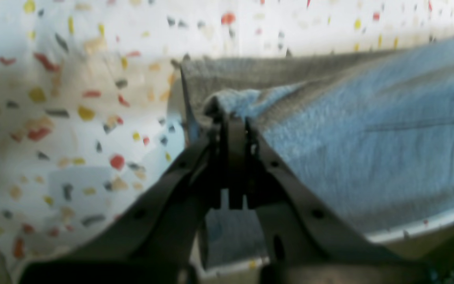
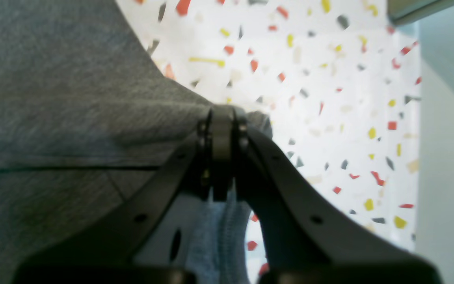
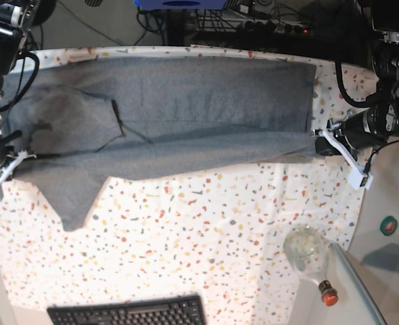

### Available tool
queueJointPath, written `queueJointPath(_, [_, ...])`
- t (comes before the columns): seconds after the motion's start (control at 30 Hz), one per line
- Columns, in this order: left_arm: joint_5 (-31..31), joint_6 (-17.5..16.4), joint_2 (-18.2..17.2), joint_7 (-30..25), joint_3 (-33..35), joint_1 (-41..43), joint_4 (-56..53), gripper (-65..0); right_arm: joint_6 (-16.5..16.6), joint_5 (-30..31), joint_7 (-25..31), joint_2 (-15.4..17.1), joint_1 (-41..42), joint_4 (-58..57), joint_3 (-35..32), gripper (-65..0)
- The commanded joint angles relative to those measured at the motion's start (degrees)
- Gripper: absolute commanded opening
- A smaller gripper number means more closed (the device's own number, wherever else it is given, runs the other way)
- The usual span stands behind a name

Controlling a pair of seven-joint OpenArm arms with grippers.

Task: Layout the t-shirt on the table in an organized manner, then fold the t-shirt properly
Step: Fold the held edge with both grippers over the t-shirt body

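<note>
Both claws, left gripper [image 1: 235,118] and right gripper [image 2: 222,114], pinch the t-shirt [image 3: 186,108]; seemingly a glass bottle [image 3: 309,256] and a keyboard [image 3: 128,313] lie nearby.

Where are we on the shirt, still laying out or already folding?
Folding is under way: the t-shirt lies across the table, doubled lengthwise. In hand: the left end effector and right end effector each pinch an end of the folded edge. Left: one sleeve sticks out; crosswise folds remain.

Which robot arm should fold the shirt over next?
Judging loosely, neither alone: the left gripper and right gripper each pinch an opposite end of the t-shirt, so both should carry it together.
</note>
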Motion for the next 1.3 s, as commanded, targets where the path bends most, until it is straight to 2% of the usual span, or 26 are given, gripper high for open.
queueJointPath(0.0, [-0.71, -0.14, -0.56, -0.8, -0.44, 0.07, 1.71, -65.0, -0.43, 0.16, 1.15, 1.17, 0.48, 1.2, 2.33, -65.0])
queueJointPath(0.13, [-0.54, -0.14, -0.48, -0.8, -0.44, 1.65, 1.71, -65.0, -0.26, -0.11, 0.89, -0.68, -1.19, 3.58, 5.58, -65.0])
queueJointPath(0.27, [-0.45, -0.14, -0.56, -0.8, -3.08, 3.58, 2.76, -65.0, -0.26, 0.07, -1.75, -0.85, -4.18, 7.36, 5.4, -65.0])
queueJointPath(0.4, [-0.36, -0.14, -0.74, -0.8, -5.19, 4.99, 3.99, -65.0, -0.26, 0.07, -2.89, -2.44, -6.29, 9.29, 5.76, -65.0])
queueJointPath(0.63, [-0.36, -0.14, -0.48, -0.8, -4.75, 7.36, 3.99, -65.0, -0.26, 0.07, -5.53, -2.79, -7.96, 9.55, 5.76, -65.0])
queueJointPath(0.87, [-0.27, -0.14, -0.48, -0.8, -4.84, 8.59, 3.91, -65.0, -0.26, 0.07, -5.8, -2.79, -8.05, 9.2, 5.84, -65.0])
queueJointPath(0.97, [1.84, -0.14, -0.39, -0.8, -4.75, 8.77, 3.91, -65.0, -0.34, -0.11, -6.15, -3.58, -8.05, 9.11, 5.84, -65.0])
queueJointPath(1.1, [9.22, -0.14, 1.19, -0.8, -3.25, 8.77, 1.97, -65.0, -0.34, 0.07, -12.65, -4.11, -7.96, 9.73, 5.84, -65.0])
queueJointPath(1.13, [10.54, -0.14, 1.81, -0.8, -3.25, 8.77, 1.53, -65.0, -0.34, 0.07, -13.09, -4.46, -7.96, 9.99, 5.84, -62.0])
queueJointPath(1.2, [12.39, -0.14, 3.57, -0.8, -3.69, 8.59, 1.09, -65.0, -0.34, 0.07, -13.09, -5.07, -8.31, 11.58, 5.93, -51.8])
queueJointPath(1.27, [12.91, -0.14, 4.18, -0.8, -3.78, 8.59, 1.09, -63.7, -0.34, 0.07, -13.09, -6.22, -9.28, 14.39, 7.07, -45.5])
